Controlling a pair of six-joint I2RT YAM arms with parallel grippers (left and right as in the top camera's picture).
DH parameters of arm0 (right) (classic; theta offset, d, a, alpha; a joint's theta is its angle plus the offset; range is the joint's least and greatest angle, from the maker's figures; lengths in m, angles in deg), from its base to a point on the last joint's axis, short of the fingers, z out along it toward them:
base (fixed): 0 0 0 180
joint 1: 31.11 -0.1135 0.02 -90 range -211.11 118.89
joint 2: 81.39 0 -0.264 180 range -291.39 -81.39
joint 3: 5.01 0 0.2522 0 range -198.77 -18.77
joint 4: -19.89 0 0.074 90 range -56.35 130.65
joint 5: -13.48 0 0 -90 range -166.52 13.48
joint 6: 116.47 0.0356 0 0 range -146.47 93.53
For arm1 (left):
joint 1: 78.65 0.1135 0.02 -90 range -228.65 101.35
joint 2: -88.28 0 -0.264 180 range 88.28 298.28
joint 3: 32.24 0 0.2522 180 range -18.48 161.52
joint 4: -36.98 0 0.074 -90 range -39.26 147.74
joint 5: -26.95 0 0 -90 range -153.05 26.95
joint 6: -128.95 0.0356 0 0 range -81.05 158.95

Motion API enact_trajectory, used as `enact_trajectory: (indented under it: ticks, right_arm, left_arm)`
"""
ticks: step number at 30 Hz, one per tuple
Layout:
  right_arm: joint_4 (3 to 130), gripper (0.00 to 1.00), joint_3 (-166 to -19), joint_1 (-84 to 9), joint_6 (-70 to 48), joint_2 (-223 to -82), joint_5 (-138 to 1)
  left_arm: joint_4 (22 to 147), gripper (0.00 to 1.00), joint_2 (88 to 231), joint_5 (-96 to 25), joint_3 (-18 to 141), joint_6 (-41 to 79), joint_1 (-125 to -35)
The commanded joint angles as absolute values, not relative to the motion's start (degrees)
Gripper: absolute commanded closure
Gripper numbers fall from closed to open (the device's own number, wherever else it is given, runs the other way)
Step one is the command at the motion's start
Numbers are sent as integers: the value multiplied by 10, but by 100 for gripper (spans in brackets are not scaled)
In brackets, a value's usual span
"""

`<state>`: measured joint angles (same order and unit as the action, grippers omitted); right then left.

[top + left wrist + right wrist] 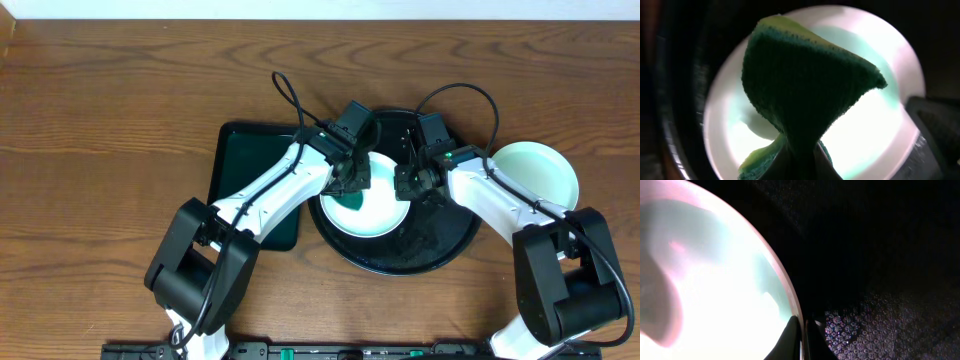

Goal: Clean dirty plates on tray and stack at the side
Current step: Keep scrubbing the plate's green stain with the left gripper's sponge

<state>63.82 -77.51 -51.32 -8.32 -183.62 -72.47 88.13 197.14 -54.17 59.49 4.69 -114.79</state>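
On glossy round black tray [445, 250]: pale round plate [380, 220], pinned

Dark rectangular tray [240, 160] left, mint-green round plate [540, 170] right, on wooden table [100, 120]. Green-yellow sponge [805, 85], clamped in left end effector [800, 165], hides much of trayed plate. Right end effector [800, 330] grips its rim.

A green sponge [805, 85] fills the middle of the view, its paler yellow-green layer showing along the top edge and at the lower left. It narrows to a pinched waist at the bottom centre, where the left gripper [799, 162] is clamped on it, then fans out wide above. Behind it lies a pale plate [875, 130] – white at the rim, mint towards the middle – resting on the black tray [685, 75]. A dark, grainy shape [935, 120] overlaps the plate's right edge; what it is cannot be told.
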Motion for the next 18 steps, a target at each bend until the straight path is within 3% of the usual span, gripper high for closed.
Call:
enact_trajectory:
  ticks: [1,11,18]
  right_arm:
    - [636,99,-773,-518,-90,-1826,-702]
    - [636,99,-773,-518,-90,-1826,-702]
    - [636,99,-773,-518,-90,-1826,-702]
  left_arm:
    - [882,92,1975,-586,587,57,-1146]
    - [877,92,2054,-575,587,57,-1146]
    - [876,92,2081,-453,588,61,-1146]
